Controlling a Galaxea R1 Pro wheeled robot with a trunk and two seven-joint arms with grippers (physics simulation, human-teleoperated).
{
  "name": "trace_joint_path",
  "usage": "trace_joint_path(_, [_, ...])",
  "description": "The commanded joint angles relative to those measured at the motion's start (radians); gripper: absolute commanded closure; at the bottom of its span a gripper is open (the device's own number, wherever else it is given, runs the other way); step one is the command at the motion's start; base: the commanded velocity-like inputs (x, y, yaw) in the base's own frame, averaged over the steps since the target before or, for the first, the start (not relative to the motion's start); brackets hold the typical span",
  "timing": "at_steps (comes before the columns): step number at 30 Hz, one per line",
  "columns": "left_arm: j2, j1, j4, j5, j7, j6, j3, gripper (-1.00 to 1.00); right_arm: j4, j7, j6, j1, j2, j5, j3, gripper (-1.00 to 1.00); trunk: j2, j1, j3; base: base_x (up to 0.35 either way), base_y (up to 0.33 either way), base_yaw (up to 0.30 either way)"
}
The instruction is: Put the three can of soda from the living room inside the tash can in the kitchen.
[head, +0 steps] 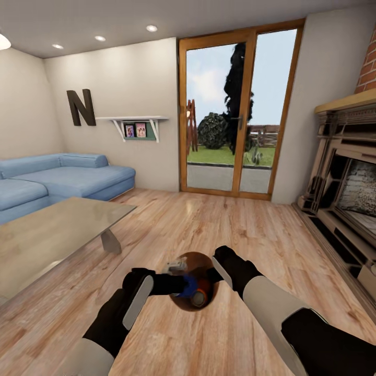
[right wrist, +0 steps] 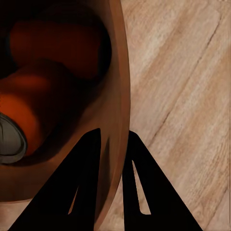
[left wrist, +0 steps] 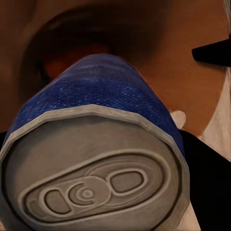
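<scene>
Ribbed blue can (left wrist: pixel 103 96), copper-brown round bin (right wrist: pixel 115 86), plank floor (right wrist: pixel 183 72).

Count: 1 tash can (head: pixel 194 261), between the grippers. Cans of soda: 1 blue can (left wrist: pixel 103 91) right at the left gripper (head: pixel 180 283), 2 orange cans (right wrist: pixel 29 110) inside the bin beside the right gripper (right wrist: pixel 114 137). 2 grippers. Room: 1 sofa (head: pixel 57 180), 1 glass table (head: pixel 52 235), 1 letter N (head: pixel 81 107), 2 framed photos (head: pixel 135 130).
</scene>
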Motion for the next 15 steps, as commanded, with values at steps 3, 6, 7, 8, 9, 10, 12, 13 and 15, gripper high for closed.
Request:
trace_joint_path(3, [0.0,-0.001,0.074,0.001,0.0,-0.075,-0.025,1.0,-0.001,0.003,0.001,-0.001,0.008,-0.003,-0.002,1.0,0.0,0.0,0.0,0.0,0.0,0.0])
trace_joint_path(6, [0.0,-0.001,0.095,0.001,-0.001,-0.099,-0.033,1.0,-0.003,0.003,0.001,-0.001,0.015,-0.003,-0.001,1.0,0.0,0.0,0.0,0.0,0.0,0.0])
trace_joint_path(7, [0.001,-0.001,0.098,0.001,-0.001,-0.103,-0.035,1.0,-0.003,0.003,0.001,-0.001,0.015,-0.003,-0.001,1.0,0.0,0.0,0.0,0.0,0.0,0.0])
trace_joint_path(8, [0.001,-0.001,0.103,0.0,-0.001,-0.11,-0.037,1.0,-0.005,0.003,0.002,-0.001,0.015,-0.003,0.006,1.0,0.0,0.0,0.0,0.0,0.0,0.0])
trace_joint_path(9, [0.001,-0.001,0.105,0.0,-0.001,-0.113,-0.038,1.0,-0.006,0.003,0.003,-0.001,0.015,-0.003,0.013,1.0,0.0,0.0,0.0,0.0,0.0,0.0])
trace_joint_path(10, [0.001,-0.001,0.106,0.0,-0.001,-0.114,-0.038,1.0,-0.006,0.003,0.003,-0.001,0.015,-0.004,0.016,1.0,0.0,0.0,0.0,0.0,0.0,0.0])
trace_joint_path(12, [0.002,-0.001,0.108,0.0,-0.001,-0.12,-0.039,1.0,-0.007,0.003,0.003,-0.001,0.015,-0.005,0.023,1.0,0.0,0.0,0.0,0.0,0.0,0.0])
trace_joint_path(13, [0.002,-0.001,0.109,-0.001,-0.001,-0.13,-0.039,1.0,-0.007,0.003,0.004,-0.001,0.015,-0.005,0.026,1.0,0.0,0.0,0.0,0.0,0.0,0.0])
trace_joint_path(15, [0.002,-0.001,0.11,-0.001,-0.001,-0.143,-0.039,1.0,-0.007,0.003,0.006,-0.001,0.015,-0.006,0.029,1.0,0.0,0.0,0.0,0.0,0.0,0.0])
